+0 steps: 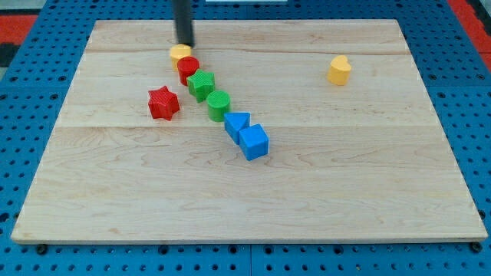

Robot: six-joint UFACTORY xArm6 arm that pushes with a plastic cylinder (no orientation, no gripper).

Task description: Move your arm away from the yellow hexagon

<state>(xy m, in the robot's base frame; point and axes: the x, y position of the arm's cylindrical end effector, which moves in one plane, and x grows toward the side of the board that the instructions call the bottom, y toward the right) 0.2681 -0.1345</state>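
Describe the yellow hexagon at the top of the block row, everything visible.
The yellow hexagon is a small, chunky block that looks like plastic, lying on the wooden board near the view's top left. It heads a diagonal row of blocks; the red cylinder sits right against its lower side, partly covering it. My tip stands at its upper edge, seemingly touching or nearly so. Its exact outline is hard to make out, being partly hidden.

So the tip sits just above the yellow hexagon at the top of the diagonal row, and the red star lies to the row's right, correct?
Not quite: in the camera view the red star lies to the row's left. My tip does sit just above the yellow hexagon, which heads the diagonal row.
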